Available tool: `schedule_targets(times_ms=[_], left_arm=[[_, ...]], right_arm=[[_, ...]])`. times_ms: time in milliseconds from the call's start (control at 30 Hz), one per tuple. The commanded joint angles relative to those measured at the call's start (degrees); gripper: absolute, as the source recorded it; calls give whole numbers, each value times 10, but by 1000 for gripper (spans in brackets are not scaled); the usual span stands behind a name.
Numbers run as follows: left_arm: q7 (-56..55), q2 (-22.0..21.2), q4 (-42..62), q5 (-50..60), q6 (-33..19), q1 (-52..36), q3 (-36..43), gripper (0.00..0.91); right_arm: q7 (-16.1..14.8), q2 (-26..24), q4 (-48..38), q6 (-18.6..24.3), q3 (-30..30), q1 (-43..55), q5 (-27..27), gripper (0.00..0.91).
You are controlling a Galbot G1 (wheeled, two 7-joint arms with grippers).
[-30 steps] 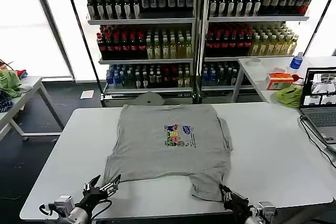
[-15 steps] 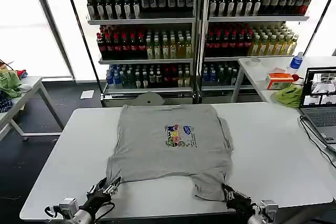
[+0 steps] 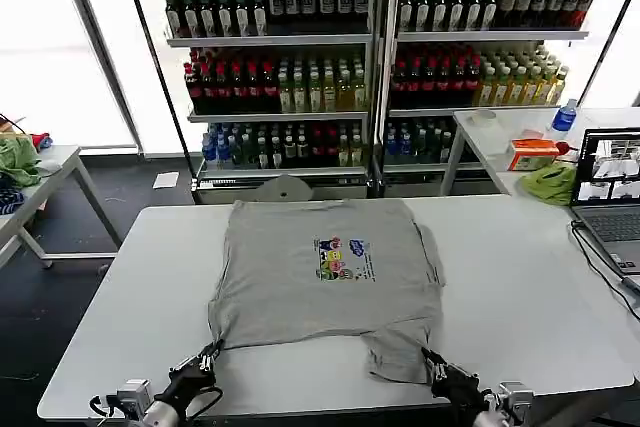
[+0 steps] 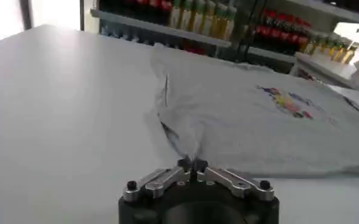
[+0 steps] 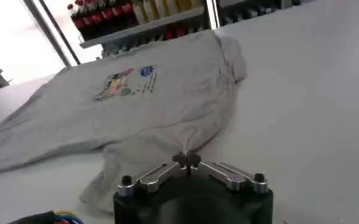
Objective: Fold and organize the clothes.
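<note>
A light grey short-sleeved shirt (image 3: 320, 272) with a small multicoloured chest print (image 3: 343, 258) lies flat on the white table (image 3: 520, 287), its hem toward me. My left gripper (image 3: 208, 355) is shut on the shirt's near left corner, and the cloth (image 4: 240, 115) puckers into its closed tips (image 4: 192, 163). My right gripper (image 3: 432, 365) is shut on the near right corner, where a flap of the shirt (image 5: 161, 103) bunches into the tips (image 5: 186, 159). Both grippers sit low at the table's front edge.
A laptop (image 3: 610, 197) with a cable lies at the table's right edge. A second table behind it holds a lime-green cloth (image 3: 548, 183), an orange box and a bottle. Drink shelves (image 3: 370, 57) fill the back. A side table stands at far left.
My left gripper has closed on the shirt's near left corner; my right gripper has stayed shut on the near right corner. The shirt has hardly moved.
</note>
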Motion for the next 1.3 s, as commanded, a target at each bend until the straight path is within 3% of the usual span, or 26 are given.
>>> schedule_targets(times_ms=[33,467,767,1033,1300], left_arm=[[0,-12,-72,-8,8,33,-14,10],[4,13,-137,-31,23,90,-67,10],[2,59,-117,-70,26,15,-52,10],[-5,109,-64,-113,29,-63,-11,10],[-9,133,15,-137,33,-154,32,10]], right_arm=[[-13,-13,25,17,22,-48,7,0],[-12,-13,92,27,34,-109,3,0],[-9,25,48,53,9,0,10,0],[-11,54,-1,52,-16,100,22,0],[-5,74,-59,50,-31,183,21,0]])
